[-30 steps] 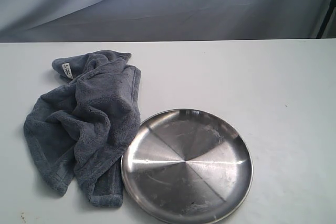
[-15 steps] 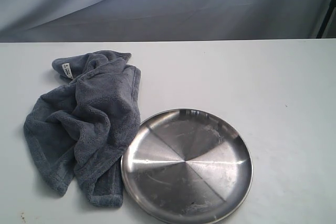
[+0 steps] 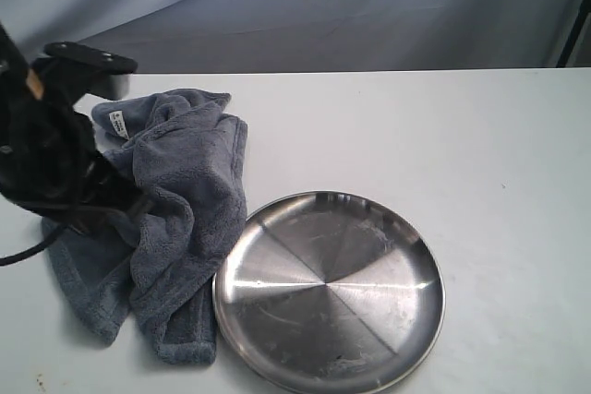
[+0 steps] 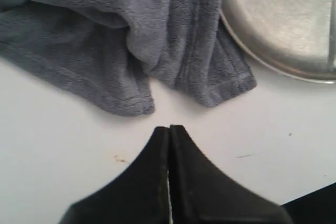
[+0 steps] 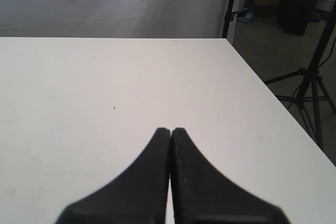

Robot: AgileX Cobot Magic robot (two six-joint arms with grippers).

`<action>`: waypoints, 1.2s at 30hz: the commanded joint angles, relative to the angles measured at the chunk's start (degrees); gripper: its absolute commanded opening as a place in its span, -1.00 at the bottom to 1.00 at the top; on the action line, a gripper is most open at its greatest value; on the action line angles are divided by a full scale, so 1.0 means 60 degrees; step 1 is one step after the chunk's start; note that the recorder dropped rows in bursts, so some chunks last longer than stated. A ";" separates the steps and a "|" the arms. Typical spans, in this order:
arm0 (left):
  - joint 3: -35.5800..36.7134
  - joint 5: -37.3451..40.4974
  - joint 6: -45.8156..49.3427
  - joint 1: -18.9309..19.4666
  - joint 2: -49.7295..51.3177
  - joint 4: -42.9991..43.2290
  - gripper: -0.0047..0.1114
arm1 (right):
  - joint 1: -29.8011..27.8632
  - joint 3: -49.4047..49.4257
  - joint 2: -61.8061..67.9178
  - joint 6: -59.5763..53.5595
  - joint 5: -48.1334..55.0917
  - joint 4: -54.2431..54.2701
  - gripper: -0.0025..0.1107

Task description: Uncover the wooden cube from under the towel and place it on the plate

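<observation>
Hovering our left gripper, pressed together, beside the dark blue-grey fleece towel at centre-left, we judge the pale wooden cube hides beneath it, next to the round steel plate at lower centre; our right gripper, likewise closed, sits apart.

Left arm above crumpled towel; plate just beside towel.
</observation>
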 commanded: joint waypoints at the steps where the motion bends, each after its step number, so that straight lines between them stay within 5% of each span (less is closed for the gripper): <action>1: -0.0749 0.0013 -0.0101 -0.0040 0.1157 -0.0772 -0.92 | -0.0003 0.0030 -0.0035 0.0004 0.0001 -0.0007 -0.96; 19: -0.5508 0.0013 -0.0235 -0.0421 0.4550 -0.1566 -0.92 | -0.0003 0.0030 -0.0035 0.0004 0.0001 -0.0007 -0.96; 26: -0.6875 0.0013 -0.0369 -0.0421 0.5493 -0.0570 -0.92 | -0.0003 0.0030 -0.0035 0.0004 0.0001 -0.0007 -0.96; 36: -0.7221 0.0013 -0.0378 0.1048 0.5906 -0.0272 -0.92 | -0.0003 0.0030 -0.0035 0.0004 0.0001 -0.0007 -0.96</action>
